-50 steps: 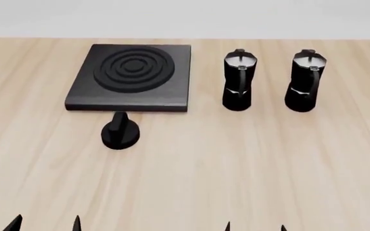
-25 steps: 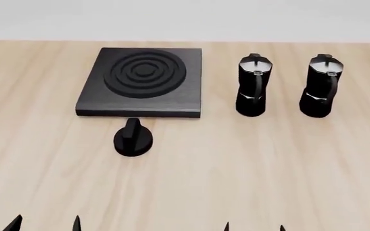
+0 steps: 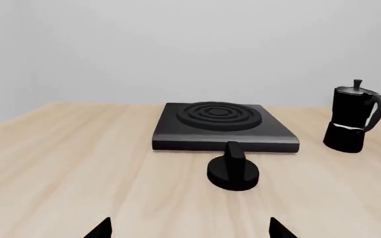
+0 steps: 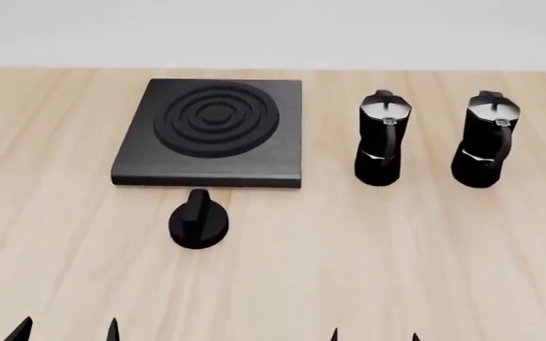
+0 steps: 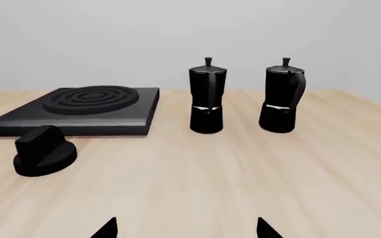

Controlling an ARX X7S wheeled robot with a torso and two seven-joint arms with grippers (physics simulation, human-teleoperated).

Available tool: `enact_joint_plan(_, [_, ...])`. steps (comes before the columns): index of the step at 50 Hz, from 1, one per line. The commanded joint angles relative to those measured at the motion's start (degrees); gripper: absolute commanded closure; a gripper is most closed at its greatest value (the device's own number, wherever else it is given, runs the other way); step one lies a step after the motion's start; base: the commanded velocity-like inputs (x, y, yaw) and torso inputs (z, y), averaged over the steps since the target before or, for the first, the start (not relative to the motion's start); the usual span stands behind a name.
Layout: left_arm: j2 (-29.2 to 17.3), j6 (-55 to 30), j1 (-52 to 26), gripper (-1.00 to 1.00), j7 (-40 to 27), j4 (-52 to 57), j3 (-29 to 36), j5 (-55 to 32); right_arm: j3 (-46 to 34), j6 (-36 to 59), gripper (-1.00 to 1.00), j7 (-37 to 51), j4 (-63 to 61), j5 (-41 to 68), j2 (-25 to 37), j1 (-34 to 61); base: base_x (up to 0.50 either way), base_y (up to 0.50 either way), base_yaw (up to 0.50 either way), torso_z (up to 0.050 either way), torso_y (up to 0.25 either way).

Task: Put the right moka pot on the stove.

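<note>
Faceted glossy right moka pot, brushed flat stove.

The head view shifts: the stove, knob and both moka pots, including the right moka pot, now sit lower and further right than a second ago.

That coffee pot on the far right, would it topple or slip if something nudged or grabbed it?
The right moka pot stands tall on a narrow base, so a push near its lid would probably tip it. Its glossy faceted body looks slippery; the handle seems the surer hold. It appears rigid, likely metal.
</note>
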Motion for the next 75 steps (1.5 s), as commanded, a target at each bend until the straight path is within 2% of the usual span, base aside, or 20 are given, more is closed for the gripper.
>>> enact_joint_plan(1, [-0.27, 0.26, -0.04, -1.0, -0.36, -0.16, 0.43, -0.25, -0.39, -0.29, -1.0, 0.24, 0.37, 0.41, 0.3, 0.05, 0.14, 0.0, 0.0, 0.0, 0.0])
enact_joint_plan(75, [-2.0, 0.92, -0.32, -1.0, -2.35, -0.13, 2.47, -2.01, -2.94, -0.89, -1.0, 2.44, 0.79, 1.56, 1.83, 0.82, 0.14, 0.0, 0.0, 0.0, 0.0])
